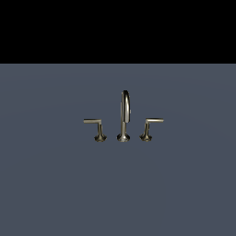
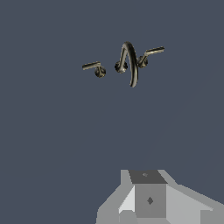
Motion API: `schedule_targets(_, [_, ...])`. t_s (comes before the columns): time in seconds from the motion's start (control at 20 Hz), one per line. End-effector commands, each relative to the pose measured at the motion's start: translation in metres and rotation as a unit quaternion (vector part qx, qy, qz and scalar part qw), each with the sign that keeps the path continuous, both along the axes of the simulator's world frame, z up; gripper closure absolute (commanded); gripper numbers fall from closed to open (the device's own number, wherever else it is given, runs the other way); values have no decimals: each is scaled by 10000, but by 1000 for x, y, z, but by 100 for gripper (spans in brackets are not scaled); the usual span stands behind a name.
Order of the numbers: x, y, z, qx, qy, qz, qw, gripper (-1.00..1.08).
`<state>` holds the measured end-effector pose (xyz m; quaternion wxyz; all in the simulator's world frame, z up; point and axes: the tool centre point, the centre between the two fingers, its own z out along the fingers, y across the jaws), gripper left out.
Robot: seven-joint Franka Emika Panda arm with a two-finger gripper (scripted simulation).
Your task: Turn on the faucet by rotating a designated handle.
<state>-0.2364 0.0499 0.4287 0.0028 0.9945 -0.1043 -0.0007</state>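
Note:
The faucet (image 1: 123,117) is a small dull-brass set standing on a flat grey-blue surface: a tall thin arched spout (image 1: 125,110) between two L-shaped levers. The handle (image 1: 93,122) is the lever on the exterior view's left, a thin bar on a flared post, its bar pointing away from the spout. The wrist view looks down on the faucet (image 2: 127,63) and the handle (image 2: 92,66) from a distance. My gripper (image 2: 148,199) shows only as grey blocks at that picture's edge, far from the handle, touching nothing. It is out of sight in the exterior view.
The mirror-image lever (image 1: 151,123) stands on the spout's other side, also seen in the wrist view as the twin lever (image 2: 151,53). The grey-blue surface (image 1: 55,184) stretches all around the set, with black background behind it.

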Motion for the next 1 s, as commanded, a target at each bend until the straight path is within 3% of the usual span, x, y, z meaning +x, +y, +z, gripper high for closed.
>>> schedule_targets(0.0, [7,9,-14,4,0,-279,9996,108])
schedule_targets(0.45, [38,39,-65,17,-1,-1268,9919,108])
schedule_targets(0.95, [79,65,-120,38,0,-2328,9725,108])
